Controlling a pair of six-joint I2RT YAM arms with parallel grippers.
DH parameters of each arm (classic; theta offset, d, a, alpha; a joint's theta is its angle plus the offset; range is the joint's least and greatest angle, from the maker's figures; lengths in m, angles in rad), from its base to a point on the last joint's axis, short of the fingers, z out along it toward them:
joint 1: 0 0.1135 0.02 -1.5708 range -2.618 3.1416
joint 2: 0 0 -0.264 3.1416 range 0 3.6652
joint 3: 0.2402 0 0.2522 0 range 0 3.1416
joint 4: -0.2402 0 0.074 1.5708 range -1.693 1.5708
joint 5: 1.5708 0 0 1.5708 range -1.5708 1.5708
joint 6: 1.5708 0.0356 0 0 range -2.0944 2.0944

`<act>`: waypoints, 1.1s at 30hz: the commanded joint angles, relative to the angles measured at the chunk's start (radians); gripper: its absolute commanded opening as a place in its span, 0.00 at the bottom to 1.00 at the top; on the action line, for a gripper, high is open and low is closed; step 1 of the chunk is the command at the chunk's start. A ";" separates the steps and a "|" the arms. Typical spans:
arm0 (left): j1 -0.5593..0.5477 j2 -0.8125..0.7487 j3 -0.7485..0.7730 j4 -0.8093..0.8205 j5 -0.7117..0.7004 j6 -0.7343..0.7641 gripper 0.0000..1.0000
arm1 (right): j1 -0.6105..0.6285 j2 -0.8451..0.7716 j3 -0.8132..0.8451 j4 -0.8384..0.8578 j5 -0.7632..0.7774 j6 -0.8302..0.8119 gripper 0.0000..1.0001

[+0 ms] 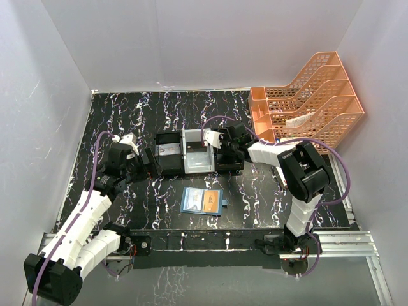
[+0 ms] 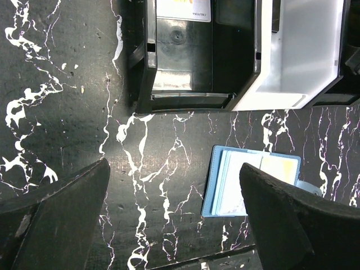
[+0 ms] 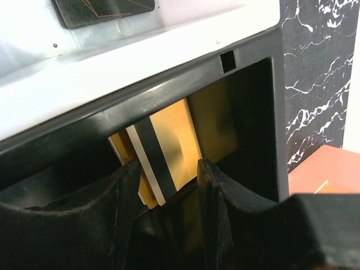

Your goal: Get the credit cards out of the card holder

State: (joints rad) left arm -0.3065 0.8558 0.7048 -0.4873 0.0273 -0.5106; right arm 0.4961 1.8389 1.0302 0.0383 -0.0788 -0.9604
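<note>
From above, a black-and-white three-compartment plastic tray (image 1: 169,169) sits in the middle of the black tabletop veined with white (image 1: 255,204). The small blue folding card holder (image 1: 202,201) lies open and flat just in front of the tray, apart from both arms. The left gripper (image 1: 143,159) hangs at the tray's left end. The right gripper (image 1: 227,155) reaches down into the tray's right-hand black compartment. An orange mesh plastic letter rack (image 1: 312,95) stands at the far right corner.

At the left wrist, the left gripper (image 2: 174,169) is released, its two dark fingers (image 2: 56,219) spread wide with only tabletop between them. The card holder (image 2: 225,185) lies beside the right-hand finger, pale inner pockets facing up and a yellowish panel at one end.

At the right wrist, a gold-tan plastic credit card (image 3: 171,140) with a dark stripe leans against the wall inside the black compartment. Its lower end sits in the gap of the right gripper (image 3: 169,169), whose fingers (image 3: 129,214) stand apart and do not pinch it. A dark credit card (image 3: 101,8) lies in the neighbouring white compartment.
</note>
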 commanded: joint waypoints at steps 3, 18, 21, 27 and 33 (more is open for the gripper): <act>0.004 -0.005 -0.006 -0.007 0.029 0.015 0.99 | -0.008 -0.064 0.023 -0.004 -0.029 0.019 0.44; 0.003 -0.040 -0.022 0.029 0.063 -0.012 0.99 | -0.012 -0.433 -0.080 0.161 -0.100 0.792 0.55; 0.004 -0.065 -0.033 0.036 0.040 -0.032 0.99 | -0.012 -0.502 -0.102 0.099 -0.073 1.132 0.57; 0.004 -0.106 -0.075 0.094 0.103 -0.055 0.99 | -0.014 -0.636 -0.252 0.110 -0.142 1.499 0.84; 0.004 -0.078 -0.147 0.243 0.324 -0.083 0.97 | -0.005 -0.719 -0.471 0.274 -0.335 1.781 0.69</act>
State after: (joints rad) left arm -0.3065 0.7643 0.5980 -0.3546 0.1738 -0.5629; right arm 0.4877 1.1503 0.6197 0.1677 -0.2638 0.5400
